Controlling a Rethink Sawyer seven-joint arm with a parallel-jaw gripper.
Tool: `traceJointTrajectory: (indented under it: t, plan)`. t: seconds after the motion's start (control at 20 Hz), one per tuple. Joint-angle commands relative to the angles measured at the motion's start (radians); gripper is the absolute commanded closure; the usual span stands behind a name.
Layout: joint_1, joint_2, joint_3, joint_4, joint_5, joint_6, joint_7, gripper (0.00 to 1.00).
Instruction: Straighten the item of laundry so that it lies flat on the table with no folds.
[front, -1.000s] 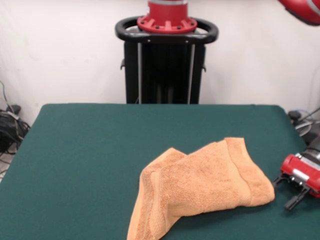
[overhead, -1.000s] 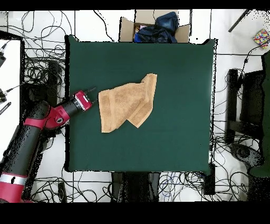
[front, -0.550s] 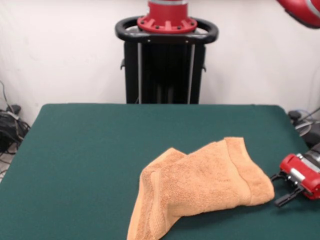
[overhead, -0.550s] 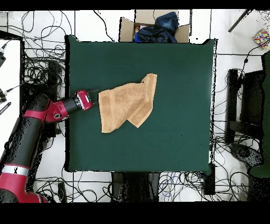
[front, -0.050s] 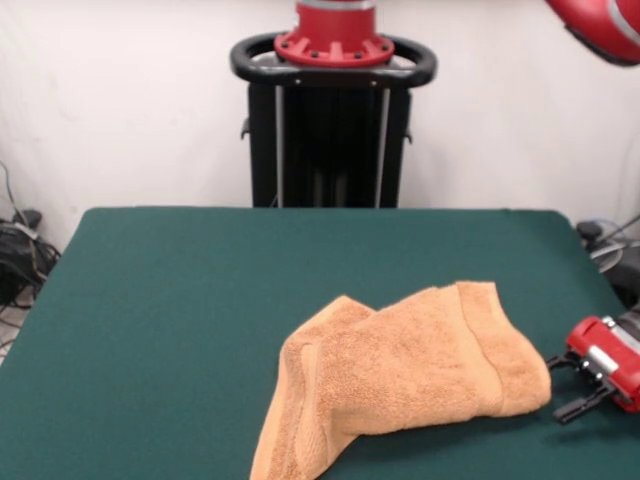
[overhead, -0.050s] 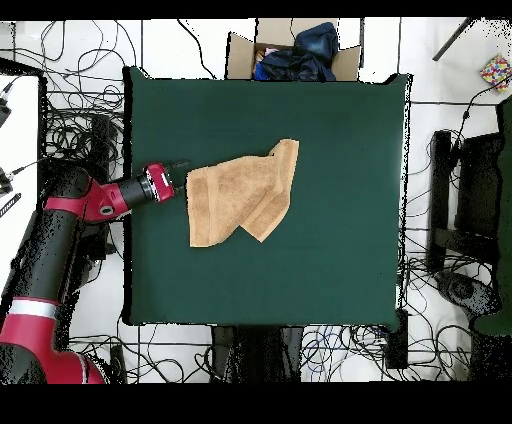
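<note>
The item of laundry, an orange-tan towel (front, -0.050s: 400, 375), lies crumpled and folded over itself on the dark green table (front, -0.050s: 180, 300), right of centre in the front view. A woven band runs across its right part. My gripper (front, -0.050s: 557, 388) is low over the table at the towel's right corner, open, its two black fingers spread just beside that corner. In the overhead view the towel (overhead, -0.050s: 240, 198) sits left of the table's (overhead, -0.050s: 330, 260) centre and the gripper (overhead, -0.050s: 183, 177) meets its left edge. Whether the fingers touch the cloth, I cannot tell.
Beyond the table's far edge in the overhead view stands a cardboard box (overhead, -0.050s: 240, 50) holding dark clothes (overhead, -0.050s: 305, 48). Cables (overhead, -0.050s: 80, 120) cover the floor around the table. The red arm (overhead, -0.050s: 60, 250) reaches in from the table's left side.
The gripper rose slightly and moved a little beside the towel's corner. The towel's edge there shifted slightly. The fingers stayed spread.
</note>
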Motion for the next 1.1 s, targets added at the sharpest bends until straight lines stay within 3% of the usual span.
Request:
traceJointTrajectory:
  t: [0.05, 0.3, 0.65, 1.1]
  plan:
    - [-0.072, 0.160, 0.013, -0.168, 0.104, -0.031, 0.276, 0.00]
    - [-0.077, 0.159, 0.023, -0.167, 0.095, -0.069, 0.254, 0.00]
    - [-0.060, 0.151, 0.089, -0.129, 0.063, -0.052, 0.120, 0.00]
    - [-0.055, 0.149, 0.094, -0.088, 0.012, -0.123, 0.115, 0.00]
